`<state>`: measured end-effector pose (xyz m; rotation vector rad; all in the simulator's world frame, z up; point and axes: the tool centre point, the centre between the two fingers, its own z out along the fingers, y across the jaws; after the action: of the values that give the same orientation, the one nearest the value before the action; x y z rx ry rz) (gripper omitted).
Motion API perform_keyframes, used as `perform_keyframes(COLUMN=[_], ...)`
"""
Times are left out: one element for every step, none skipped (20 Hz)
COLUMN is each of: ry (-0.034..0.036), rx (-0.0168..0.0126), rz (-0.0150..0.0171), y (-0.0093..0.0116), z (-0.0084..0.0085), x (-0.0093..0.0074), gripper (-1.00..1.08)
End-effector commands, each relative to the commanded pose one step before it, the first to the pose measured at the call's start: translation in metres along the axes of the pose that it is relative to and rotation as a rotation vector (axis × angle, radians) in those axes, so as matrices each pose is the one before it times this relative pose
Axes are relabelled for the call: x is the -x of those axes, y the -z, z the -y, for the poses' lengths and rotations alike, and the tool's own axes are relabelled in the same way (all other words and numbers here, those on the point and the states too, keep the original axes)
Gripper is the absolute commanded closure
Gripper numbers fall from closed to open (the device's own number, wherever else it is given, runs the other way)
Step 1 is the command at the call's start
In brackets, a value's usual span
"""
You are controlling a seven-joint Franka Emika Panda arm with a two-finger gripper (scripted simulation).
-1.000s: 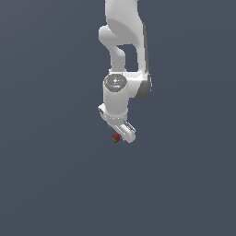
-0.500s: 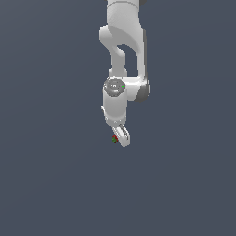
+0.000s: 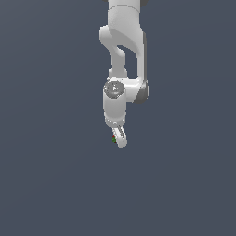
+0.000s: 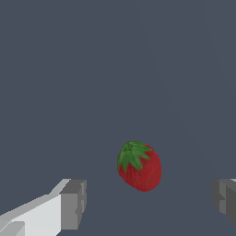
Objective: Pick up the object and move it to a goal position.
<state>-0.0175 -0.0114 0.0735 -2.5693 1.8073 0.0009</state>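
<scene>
The object (image 4: 139, 166) is a small red strawberry with a green leafy cap, lying on the grey surface. In the wrist view it sits between my two grey finger pads (image 4: 73, 204), touching neither; the gripper (image 4: 150, 203) stands open with a wide gap. In the exterior view the white arm reaches down and the gripper (image 3: 118, 139) hides most of the object (image 3: 113, 138), of which only a red and green speck shows at the fingers' edge on the exterior view's left.
A plain dark grey surface (image 3: 55, 175) fills both views. The white arm's links (image 3: 123, 50) rise above the gripper to the frame's upper edge.
The arm has turned its wrist and lowered slightly over the object. The fingers now straddle the strawberry, which has stayed in place.
</scene>
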Motion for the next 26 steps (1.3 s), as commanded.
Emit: perform_keyframes(ry=[-0.01200, -0.00069, 0.00482, 0.00000, 0.00000, 0.00000, -0.00069, 0.00000, -0.00069, -0.00069, 0.00000, -0.00098, -0.00069, -0.00069, 0.00000, -0.00069, 0.00000, 0.00000, 0.00000, 0.00000, 0.00000, 0.00000, 0.00000, 0.00000, 0.00000, 0.00000], rx=[-0.00008, 0.00001, 0.00019, 0.00000, 0.00000, 0.00000, -0.00001, 0.00000, 0.00000, 0.00000, 0.00000, 0.00001, 0.00000, -0.00001, 0.00000, -0.00005, 0.00000, 0.00000, 0.00000, 0.00000, 0.00000, 0.00000, 0.00000, 0.00000, 0.00000, 0.00000], rz=[-0.00062, -0.00003, 0.00029, 0.00000, 0.00000, 0.00000, 0.00000, 0.00000, -0.00001, -0.00001, 0.00000, -0.00002, -0.00002, -0.00002, 0.00000, -0.00003, 0.00000, 0.00000, 0.00000, 0.00000, 0.00000, 0.00000, 0.00000, 0.00000, 0.00000, 0.00000], y=[-0.00078, -0.00006, 0.00024, -0.00033, -0.00100, -0.00166, -0.00232, -0.00297, -0.00362, -0.00425, -0.00487, -0.00546, -0.00537, -0.00465, -0.00395, -0.00322, -0.00257, -0.00191, -0.00130, -0.00074, -0.00023, 0.00000, 0.00000, 0.00000, 0.00000, 0.00000], z=[-0.00029, -0.00001, 0.00005, 0.00000, -0.00001, -0.00001, -0.00016, -0.00003, -0.00019, -0.00021, -0.00008, -0.00028, -0.00020, -0.00014, 0.00006, -0.00001, 0.00019, 0.00024, 0.00024, 0.00019, 0.00007, 0.00000, 0.00000, 0.00000, 0.00000, 0.00000], x=[-0.00023, 0.00003, 0.00008, 0.00002, 0.00007, 0.00011, -0.00023, 0.00021, -0.00013, -0.00008, 0.00035, -0.00016, -0.00002, -0.00009, 0.00022, -0.00024, 0.00006, 0.00000, -0.00004, -0.00005, -0.00002, 0.00000, 0.00000, 0.00000, 0.00000, 0.00000], gripper=[-0.92, -0.92, -0.92, -0.92, -0.92, -0.92, -0.92, -0.92, -0.92, -0.92, -0.92, -0.92, -0.92, -0.92, -0.92, -0.92, -0.92, -0.92, -0.92, -0.92, -0.92, 1.08, 1.08, 1.08, 1.08, 1.08])
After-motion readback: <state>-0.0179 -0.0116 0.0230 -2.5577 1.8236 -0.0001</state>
